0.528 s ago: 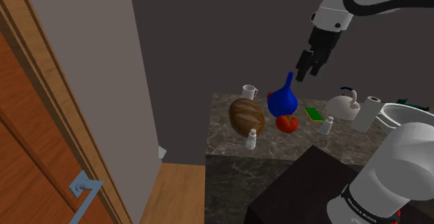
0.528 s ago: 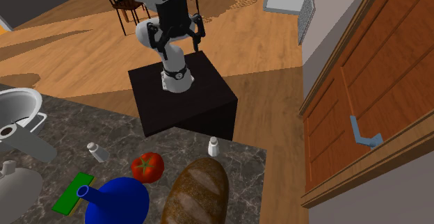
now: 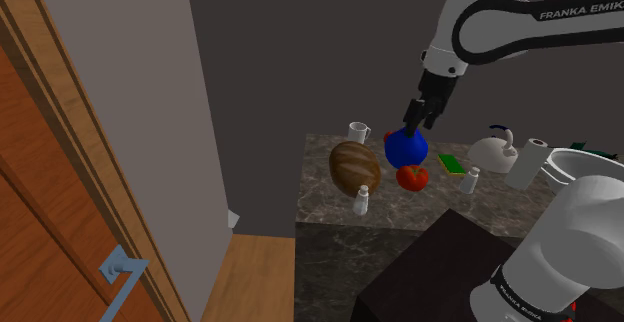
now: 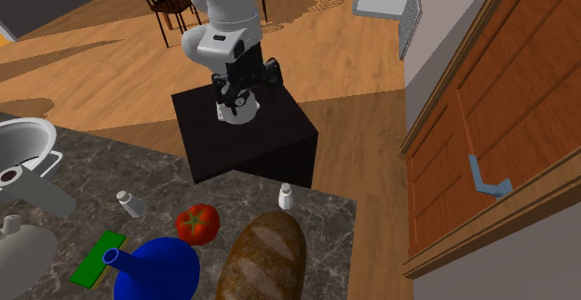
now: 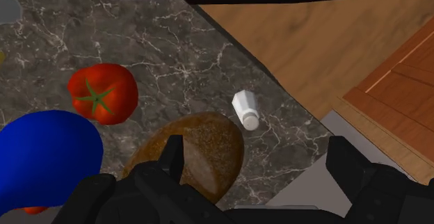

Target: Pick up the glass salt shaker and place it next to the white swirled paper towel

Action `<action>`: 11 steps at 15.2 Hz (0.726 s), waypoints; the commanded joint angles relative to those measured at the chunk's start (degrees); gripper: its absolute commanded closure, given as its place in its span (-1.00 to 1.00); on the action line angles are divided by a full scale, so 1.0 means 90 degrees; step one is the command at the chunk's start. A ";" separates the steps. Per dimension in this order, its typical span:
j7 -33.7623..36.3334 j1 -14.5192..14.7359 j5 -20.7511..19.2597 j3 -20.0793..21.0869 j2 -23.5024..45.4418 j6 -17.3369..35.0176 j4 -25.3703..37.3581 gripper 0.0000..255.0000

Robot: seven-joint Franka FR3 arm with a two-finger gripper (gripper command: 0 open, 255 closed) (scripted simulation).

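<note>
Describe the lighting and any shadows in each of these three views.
Shoulder view: dim, the counter murky before a dark wall, the blue vase yet vivid. Second exterior view: brighter, long shadows across the wooden floor. Wrist view: even light, the white shaker bright, the black end effector featureless.

- Salt shaker (image 3: 361,201): small, whitish, with a paler cap, standing upright close to the counter's (image 3: 322,206) stand-side edge.
- Paper towel (image 3: 527,162): white roll, upright, well apart, toward the counter's end at the shoulder view's right.
</note>
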 commanded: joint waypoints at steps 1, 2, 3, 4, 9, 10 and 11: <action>-0.0057 0.0043 0.0036 -0.0036 0.0253 0.0440 -0.0201 -1.00; -0.0092 0.0068 0.0056 -0.0060 0.0432 0.0672 -0.0273 -1.00; -0.0130 0.0093 0.0079 -0.0083 0.0620 0.0905 -0.0336 -1.00; -0.0170 0.0120 0.0105 -0.0107 0.0818 0.1138 -0.0390 -1.00; -0.0416 0.0286 0.0298 -0.0227 0.1943 0.2292 -0.0517 -1.00; -0.0477 0.0326 0.0354 -0.0250 0.2191 0.2516 -0.0514 -1.00; -0.0544 0.0367 0.0418 -0.0273 0.2445 0.2736 -0.0501 -1.00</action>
